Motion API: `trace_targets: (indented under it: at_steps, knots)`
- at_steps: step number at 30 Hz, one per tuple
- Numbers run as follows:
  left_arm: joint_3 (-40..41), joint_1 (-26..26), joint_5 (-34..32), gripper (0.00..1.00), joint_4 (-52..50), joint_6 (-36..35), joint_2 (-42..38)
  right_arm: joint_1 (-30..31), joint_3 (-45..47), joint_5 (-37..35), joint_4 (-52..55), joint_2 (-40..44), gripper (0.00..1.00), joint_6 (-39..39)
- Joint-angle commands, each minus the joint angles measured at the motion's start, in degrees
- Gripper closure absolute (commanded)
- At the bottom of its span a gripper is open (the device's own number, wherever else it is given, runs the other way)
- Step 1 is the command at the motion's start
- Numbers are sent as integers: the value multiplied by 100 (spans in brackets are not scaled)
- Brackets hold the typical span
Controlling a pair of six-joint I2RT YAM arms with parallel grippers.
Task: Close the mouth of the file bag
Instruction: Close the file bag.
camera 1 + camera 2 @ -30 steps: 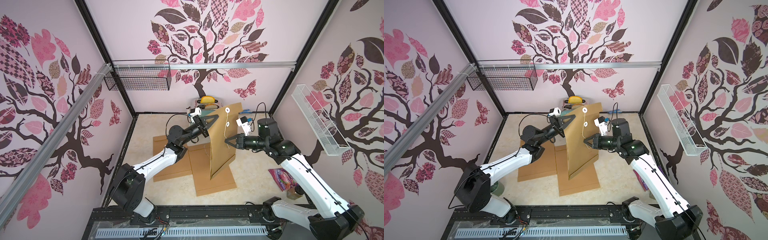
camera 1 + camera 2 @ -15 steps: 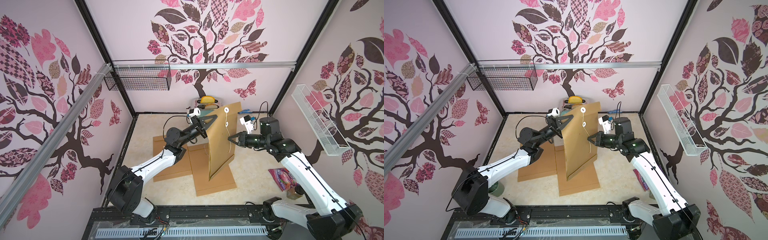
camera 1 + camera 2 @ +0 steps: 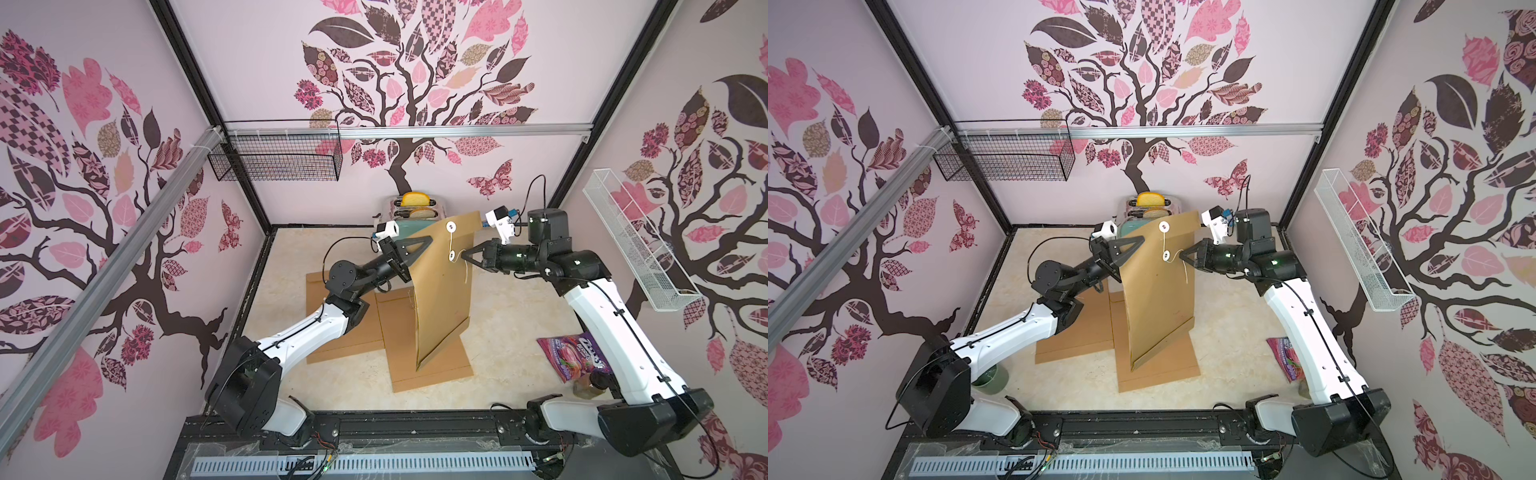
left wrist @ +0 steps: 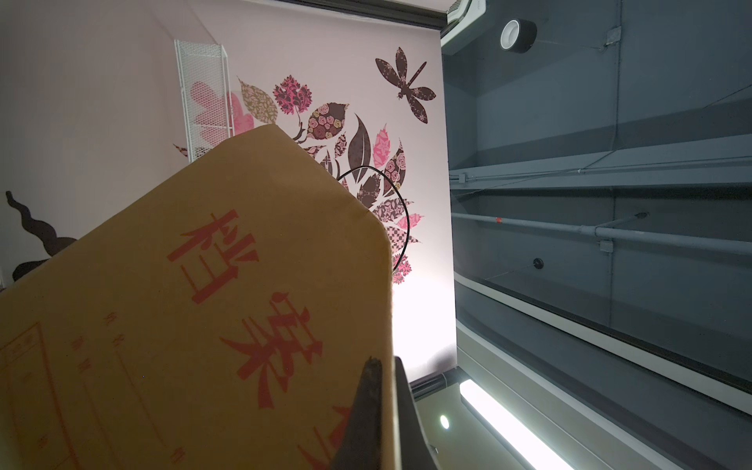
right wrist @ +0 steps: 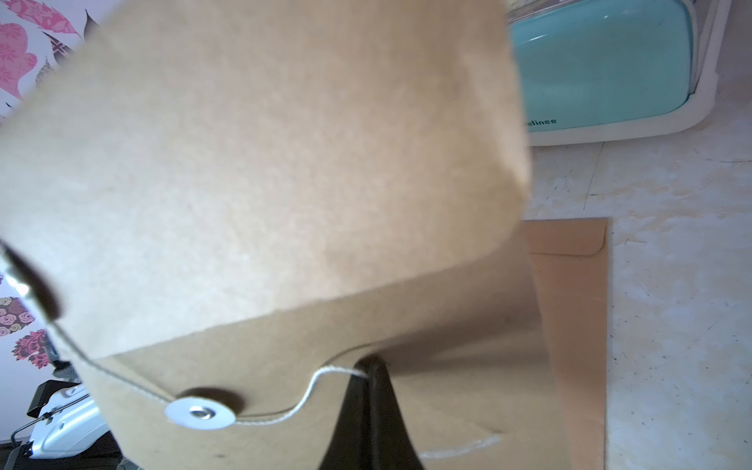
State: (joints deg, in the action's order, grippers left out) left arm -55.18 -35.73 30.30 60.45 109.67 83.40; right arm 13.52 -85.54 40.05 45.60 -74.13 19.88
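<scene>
In both top views we saw the file bag (image 3: 442, 286) held up off the table in the middle of the cell. The left gripper (image 3: 427, 239) was clamped on its upper edge. The right gripper (image 3: 1181, 257) was pinched shut on the white string (image 3: 451, 242), just beside the lower disc (image 3: 450, 257). We judged that a sideways tug on the string could swing the bag about that single clamp. Its long axis ran near upright, flap end up toward the back wall and bottom end over the flat envelopes (image 3: 436, 376).

In the left wrist view the left gripper (image 4: 385, 382) nipped only the bag's rim (image 4: 183, 325), so we feared the bag sliding out.

In the right wrist view the right gripper (image 5: 368, 368) held the string (image 5: 333, 371) at its very tips. Slack there could let the thread slip off the disc (image 5: 199, 413) and the flap spring open.
</scene>
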Motion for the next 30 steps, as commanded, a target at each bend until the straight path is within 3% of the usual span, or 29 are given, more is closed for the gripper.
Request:
trace_targets:
  at_steps: [1, 10, 15, 30]
  knots:
    - [20, -33, 27, 100, -21, -226, -136, -22, -378, 109, 252, -49, 100, -153]
    - [-67, -43, 89, 100, -106, -297, 69, -25, -510, 258, 285, 75, 100, -80]
    - [-32, -43, 99, 100, -139, -294, 31, -77, -708, 692, 285, -104, 100, -24]
    - [-90, -49, 247, 100, -320, -376, 37, -82, -1272, 570, 827, -247, 100, -331]
